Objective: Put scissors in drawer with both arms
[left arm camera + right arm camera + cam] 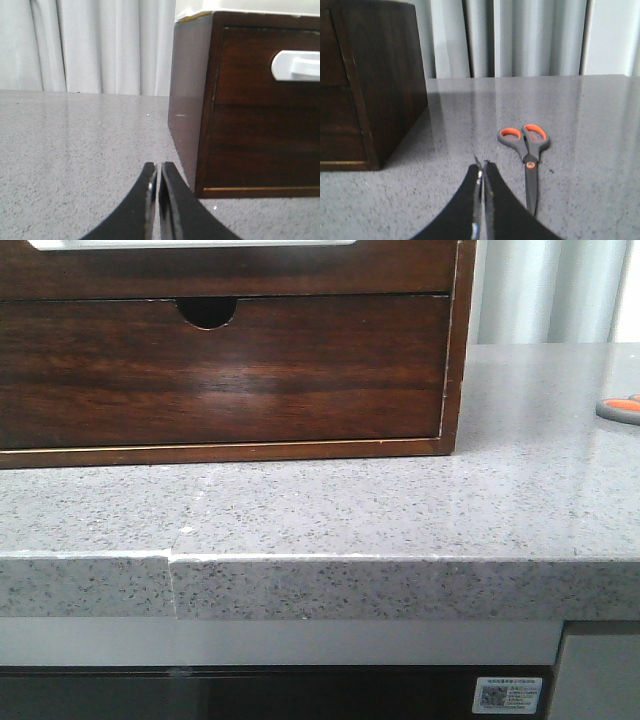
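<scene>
Where the speckled grey stone table (330, 510) runs forward to its thick front edge, a seam shows near the left, and a broad bare strip lies between that edge and the dark brown wooden cabinet (230, 370) standing at the back left. To the cabinet's right the table surface stays open out to the pale curtains behind. Set in the cabinet's upper row, the wide glossy dark brown drawer with a pale round-cornered area (267, 67) sits flush and shut, above a lower dark drawer with a half-round finger notch (207, 312). Well to the right of the cabinet, flat on the table and apart from everything, lie the small scissors with grey handles and orange inner rings (527, 157); the blades are closed, and the long axis runs from front to back, the handle loops toward the curtains and the tip toward the right arm. Just beside that tip, the right black pincer (481, 167) is closed and holds nothing. Near the cabinet's left corner, the left black pincer (157, 170) is likewise closed and empty.
</scene>
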`<action>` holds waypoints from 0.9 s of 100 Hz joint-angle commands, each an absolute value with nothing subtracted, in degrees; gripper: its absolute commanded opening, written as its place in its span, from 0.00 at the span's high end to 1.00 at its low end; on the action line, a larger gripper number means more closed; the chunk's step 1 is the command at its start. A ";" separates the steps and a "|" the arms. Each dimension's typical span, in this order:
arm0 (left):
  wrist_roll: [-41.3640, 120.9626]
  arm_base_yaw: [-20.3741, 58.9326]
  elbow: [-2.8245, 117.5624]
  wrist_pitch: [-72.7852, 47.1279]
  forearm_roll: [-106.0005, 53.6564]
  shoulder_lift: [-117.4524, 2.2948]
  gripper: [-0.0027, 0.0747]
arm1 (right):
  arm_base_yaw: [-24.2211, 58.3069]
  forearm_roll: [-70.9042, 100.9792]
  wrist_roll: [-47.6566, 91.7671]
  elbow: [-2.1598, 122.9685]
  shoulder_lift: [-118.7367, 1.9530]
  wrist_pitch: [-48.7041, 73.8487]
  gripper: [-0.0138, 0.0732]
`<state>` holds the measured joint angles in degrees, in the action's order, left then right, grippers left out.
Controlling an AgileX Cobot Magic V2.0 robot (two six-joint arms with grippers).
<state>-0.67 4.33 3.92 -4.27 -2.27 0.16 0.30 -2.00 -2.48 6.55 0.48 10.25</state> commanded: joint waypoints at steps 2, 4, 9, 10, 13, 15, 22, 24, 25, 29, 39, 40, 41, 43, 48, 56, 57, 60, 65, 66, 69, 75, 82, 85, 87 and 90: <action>-1.11 4.25 10.94 -4.48 -4.11 -0.31 0.99 | 0.09 -1.89 -2.31 13.57 -2.85 10.48 0.92; -1.11 4.25 11.83 -5.28 -4.11 -0.73 0.99 | 0.09 -1.89 -2.31 14.33 -3.63 11.34 0.92; -1.11 4.25 15.34 -8.36 -4.11 -2.60 0.99 | 0.09 -1.89 -2.31 17.34 -5.58 13.41 0.92; -1.11 4.25 15.80 -8.71 -4.11 -2.60 0.99 | 0.09 -1.89 -2.31 17.71 -5.87 13.96 0.92; -1.11 4.25 18.07 -10.65 -4.11 -3.99 0.99 | 0.09 -1.89 -2.31 19.22 -7.11 15.13 0.92; -1.11 4.25 18.97 -11.45 -4.11 -4.59 0.99 | 0.09 -2.03 -2.31 20.34 -8.06 16.00 0.92; -1.11 4.25 23.30 -15.07 -4.11 -7.90 0.99 | 0.09 -2.12 -2.31 23.72 -11.44 17.90 0.92; -1.11 4.25 24.97 -16.10 -4.11 -9.72 0.99 | 0.09 -2.12 -2.31 24.73 -12.45 18.45 0.92; -1.11 4.25 25.36 -16.70 -4.11 -10.09 0.99 | 0.09 -2.12 -2.31 25.06 -13.13 18.64 0.92; -1.11 4.25 27.66 -18.38 -4.00 -12.31 0.99 | 0.09 -2.12 -2.31 26.94 -14.86 19.47 0.92; -1.11 4.25 32.47 -21.03 -3.88 -17.06 0.99 | 0.09 -2.12 -2.31 31.09 -19.57 21.50 0.92; -1.11 4.25 32.77 -21.17 -3.88 -17.36 0.99 | 0.09 -2.12 -2.31 31.64 -19.85 21.70 0.92; -1.11 4.25 33.04 -21.31 -3.88 -17.64 0.99 | 0.09 -2.12 -2.31 31.90 -20.13 22.05 0.92; -1.11 4.25 34.04 -21.82 -3.88 -18.75 0.99 | 0.09 -2.27 -2.31 32.62 -20.92 22.54 0.92; -1.11 4.25 35.06 -21.84 -3.61 -20.13 0.99 | 0.09 -2.40 -2.31 33.86 -22.49 22.81 0.92; -1.11 4.25 35.98 -21.63 -3.63 -21.69 0.99 | 0.09 -2.52 -2.31 34.82 -24.12 22.57 0.92; -1.11 4.25 35.98 -21.48 -3.63 -21.83 0.99 | 0.09 -2.52 -2.31 34.82 -24.22 22.33 0.92; -1.11 4.25 35.98 -21.33 -3.63 -22.09 0.99 | 0.09 -2.52 -2.31 34.82 -24.39 21.85 0.92; -1.11 4.25 35.98 -21.33 -3.63 -22.19 0.99 | 0.09 -2.52 -2.31 34.82 -24.76 21.70 0.92; -1.11 4.25 35.98 -21.43 -3.63 -22.32 0.99 | 0.09 -2.52 -2.31 34.82 -24.76 21.61 0.92; -1.11 4.25 35.98 -21.33 -3.63 -22.32 0.99 | 0.09 -2.52 -2.31 34.82 -24.87 21.49 0.92; -1.11 4.25 35.98 -21.33 -3.63 -22.32 0.99 | 0.09 -2.52 -2.31 34.82 -24.86 21.49 0.92; -1.11 4.25 35.98 -21.33 -3.63 -22.32 0.99 | 0.09 -2.52 -2.31 34.82 -24.86 21.49 0.92; -1.11 4.25 35.98 -21.33 -3.63 -22.32 0.99 | 0.09 -2.52 -2.31 34.82 -24.86 21.49 0.92; -1.11 4.25 35.98 -21.33 -3.63 -22.32 0.99 | 0.09 -2.52 -2.31 34.82 -24.86 21.49 0.92; -1.11 4.25 35.98 -21.33 -3.63 -22.32 0.99 | 0.09 -2.52 -2.31 34.82 -24.86 21.49 0.92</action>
<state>-0.67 4.33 34.00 -25.35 -3.34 -21.49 0.30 -1.90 -2.48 32.79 -24.08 26.28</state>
